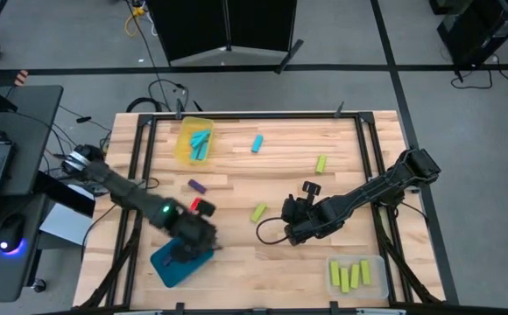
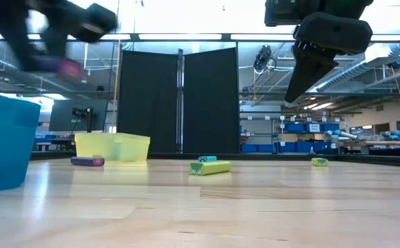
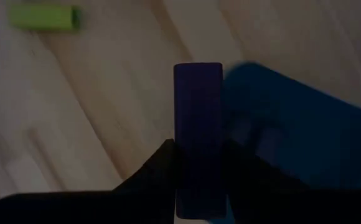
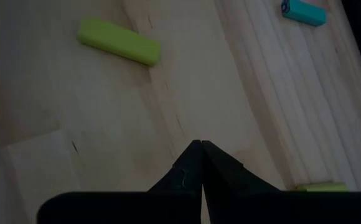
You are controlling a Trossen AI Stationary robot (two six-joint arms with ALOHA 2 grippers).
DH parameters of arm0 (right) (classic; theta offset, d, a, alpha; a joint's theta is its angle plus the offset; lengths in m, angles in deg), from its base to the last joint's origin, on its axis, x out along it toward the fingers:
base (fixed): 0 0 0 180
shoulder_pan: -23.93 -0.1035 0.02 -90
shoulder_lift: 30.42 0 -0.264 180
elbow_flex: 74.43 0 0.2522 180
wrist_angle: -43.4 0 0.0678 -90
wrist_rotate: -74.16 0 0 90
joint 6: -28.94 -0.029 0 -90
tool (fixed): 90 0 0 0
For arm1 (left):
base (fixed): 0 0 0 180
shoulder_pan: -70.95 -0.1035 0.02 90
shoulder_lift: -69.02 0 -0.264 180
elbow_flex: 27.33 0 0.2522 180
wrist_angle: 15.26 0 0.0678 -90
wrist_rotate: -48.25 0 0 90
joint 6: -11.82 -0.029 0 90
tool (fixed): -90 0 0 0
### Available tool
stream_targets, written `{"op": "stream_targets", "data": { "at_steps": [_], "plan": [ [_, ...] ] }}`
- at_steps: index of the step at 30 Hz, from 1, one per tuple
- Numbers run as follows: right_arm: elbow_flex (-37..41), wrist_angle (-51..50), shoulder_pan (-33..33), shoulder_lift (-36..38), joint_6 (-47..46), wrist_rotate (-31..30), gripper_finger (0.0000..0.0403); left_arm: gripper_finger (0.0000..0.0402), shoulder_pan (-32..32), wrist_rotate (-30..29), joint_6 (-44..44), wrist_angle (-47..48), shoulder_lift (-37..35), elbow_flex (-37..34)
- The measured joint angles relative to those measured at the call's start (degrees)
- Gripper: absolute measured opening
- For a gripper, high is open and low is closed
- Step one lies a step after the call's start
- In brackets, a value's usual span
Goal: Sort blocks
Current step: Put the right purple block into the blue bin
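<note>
Fingers (image 3: 168,163) around purple block (image 3: 197,134), blue tray (image 3: 305,130) beside.

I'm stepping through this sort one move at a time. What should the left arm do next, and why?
Probably open over the blue tray: the left gripper holds a purple block at that tray's edge.

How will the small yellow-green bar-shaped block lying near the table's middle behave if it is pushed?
The yellow-green bar-shaped block lies on a flat side in the low view, so it will probably slide, not roll. It looks rigid and likely light. The smooth wooden table may let it skid or turn.
</note>
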Motion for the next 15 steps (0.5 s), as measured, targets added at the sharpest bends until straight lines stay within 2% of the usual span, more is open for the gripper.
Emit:
{"op": "stream_targets", "data": {
  "at_steps": [3, 8, 15],
  "plan": [
    [0.0, 0.1, 0.0, 0.0, 0.0, 0.0, 0.0013, 0.0105, 5.8, -3.2, 6.3, 4.2, -0.2, -0.3],
    [0.0, 0.5, 0.0, 0.0, 0.0, 0.0, 0.0014, 0.0105, 11.3, -3.5, 13.4, 4.1, -0.2, -5.0],
    [0.0, 1.4, 0.2, 0.0, 0.0, 0.0, 0.0013, 0.0105, 13.0, -3.1, 14.2, -5.8, -0.2, -13.4]
  ]
}}
